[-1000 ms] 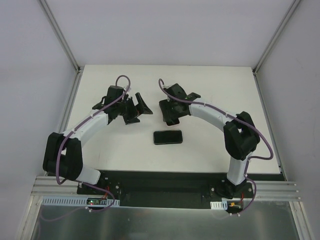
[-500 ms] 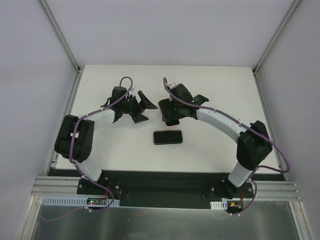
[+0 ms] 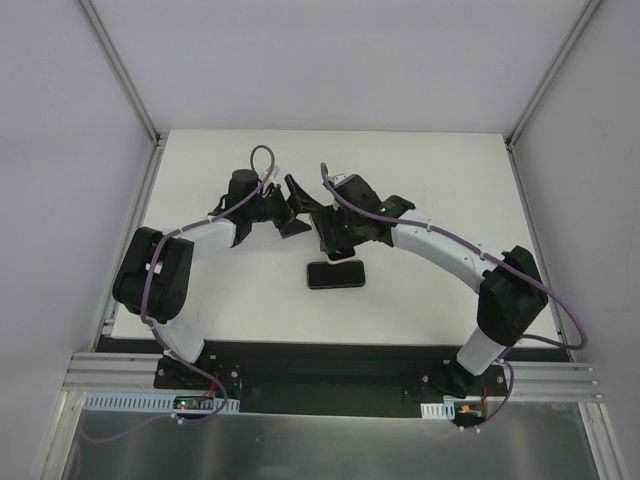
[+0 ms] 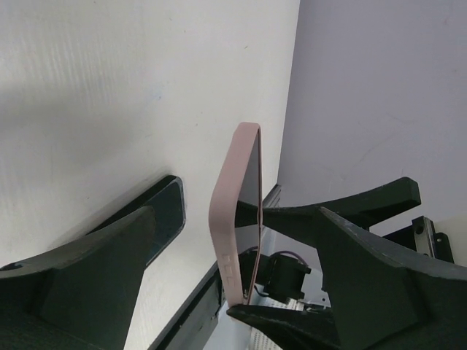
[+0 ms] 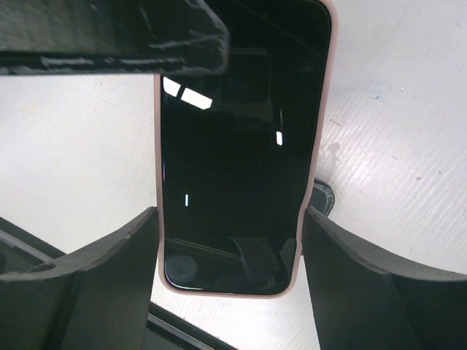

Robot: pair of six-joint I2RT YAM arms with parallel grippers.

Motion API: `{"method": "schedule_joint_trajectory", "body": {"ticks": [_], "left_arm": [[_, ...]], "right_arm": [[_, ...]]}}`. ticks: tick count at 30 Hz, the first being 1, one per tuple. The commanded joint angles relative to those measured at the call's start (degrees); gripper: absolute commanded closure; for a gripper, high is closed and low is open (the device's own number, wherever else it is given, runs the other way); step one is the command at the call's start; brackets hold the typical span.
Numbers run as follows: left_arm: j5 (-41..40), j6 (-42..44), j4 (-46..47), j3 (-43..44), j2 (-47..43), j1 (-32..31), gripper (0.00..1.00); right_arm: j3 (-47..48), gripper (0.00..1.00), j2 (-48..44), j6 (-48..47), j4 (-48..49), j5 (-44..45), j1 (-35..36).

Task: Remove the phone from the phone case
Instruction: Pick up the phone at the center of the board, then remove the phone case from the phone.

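We've got the right gripper point(image 5: 230, 219) clamped on the pink phone case point(image 4: 233, 219) above the table point(image 3: 430, 170), phone point(image 5: 233, 146) seated inside, left gripper point(image 4: 292, 186) spread wide straddling it; next, we reckon, it pinches an edge and peels.

Dark slab point(image 3: 335, 274), perhaps a phone, lies on table point(image 3: 430, 170).
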Motion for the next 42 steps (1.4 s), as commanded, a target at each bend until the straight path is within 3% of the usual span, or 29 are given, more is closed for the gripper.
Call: {"method": "schedule_joint_trajectory", "body": {"ticks": [1, 17, 18, 21, 22, 24, 25, 27, 28, 34, 42], "left_arm": [[1.95, -0.14, 3.11, 2.09, -0.36, -1.77, 0.20], [2.65, -1.28, 5.48, 2.00, -0.71, -2.83, 0.88], [3.00, -1.54, 5.92, 2.00, -0.53, -2.83, 0.99], [3.79, -2.51, 7.06, 2.00, -0.18, -2.83, 1.00], [3.79, -2.60, 7.06, 2.00, -0.18, -2.83, 1.00], [3.79, -2.60, 7.06, 1.92, -0.35, -2.74, 1.00], [3.79, -2.60, 6.89, 1.74, -0.35, -2.66, 1.00], [4.14, -2.17, 6.80, 1.65, -0.88, -2.30, 1.00], [4.23, -1.99, 6.63, 1.65, -1.06, -2.04, 1.00], [6.25, 0.47, 4.34, 1.91, -3.60, -0.28, 1.00], [13.28, 6.17, 1.18, 4.02, -6.85, 0.42, 1.00]], "right_arm": [[2.55, 0.87, -2.39, 0.98, 1.02, 0.37, 1.10], [3.61, 0.87, -1.42, 1.94, 0.93, -0.50, 1.46], [3.70, 0.87, -1.33, 1.94, 0.93, -0.77, 1.46], [3.70, 0.86, -1.33, 2.12, 0.93, -1.29, 1.46], [3.70, 0.79, -1.33, 1.94, 0.93, -1.47, 1.46], [3.61, 0.43, -1.77, 1.77, 0.84, -1.56, 1.46], [3.61, 0.16, -2.12, 1.68, 0.67, -1.47, 1.46], [3.78, 0.00, -3.52, 1.16, -0.21, -0.86, 1.37], [4.05, 0.04, -4.05, 0.89, -0.73, -0.68, 1.20], [2.30, 0.04, -12.13, 0.01, -3.64, 0.55, -1.08], [-8.51, 0.04, -22.51, 1.94, -1.36, -1.64, -10.14]]}}
